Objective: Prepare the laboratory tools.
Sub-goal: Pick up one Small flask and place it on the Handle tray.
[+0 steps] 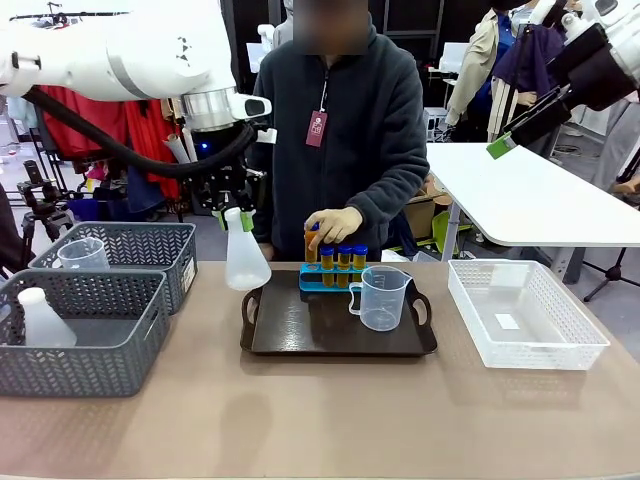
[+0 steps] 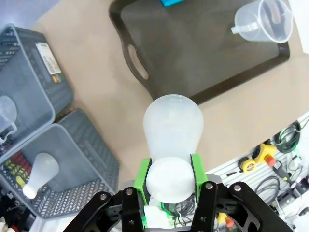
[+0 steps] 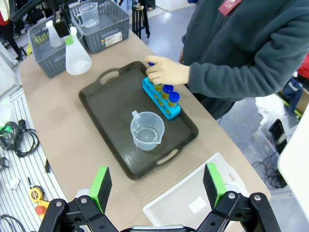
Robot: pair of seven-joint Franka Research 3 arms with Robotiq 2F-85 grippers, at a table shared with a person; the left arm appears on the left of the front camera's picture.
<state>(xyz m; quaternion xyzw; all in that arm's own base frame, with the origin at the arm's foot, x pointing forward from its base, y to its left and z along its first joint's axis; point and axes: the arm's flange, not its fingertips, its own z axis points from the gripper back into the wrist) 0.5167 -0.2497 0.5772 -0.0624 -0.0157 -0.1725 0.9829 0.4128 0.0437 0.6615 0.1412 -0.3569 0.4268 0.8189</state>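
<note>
The left gripper (image 1: 233, 213) grasps the frosted flask (image 1: 245, 260) by its neck and holds it in the air, just beside the left handle of the dark tray (image 1: 300, 335). On the tray stands the clear beaker (image 1: 382, 297), and behind it the blue rack (image 1: 322, 281) with the amber tubes (image 1: 343, 258); the person's hand (image 1: 330, 225) holds one tube at the rack. The right gripper (image 3: 157, 186) is high above the table, its jaws wide apart and empty.

Left gripper (image 2: 170, 181): points down, fingers clamped on the flask (image 2: 173, 126) neck.
Right gripper (image 3: 157, 186): raised, fingers spread wide, nothing held.
Person's hand (image 1: 333, 224): pinching 1 tube (image 1: 311, 243).
</note>
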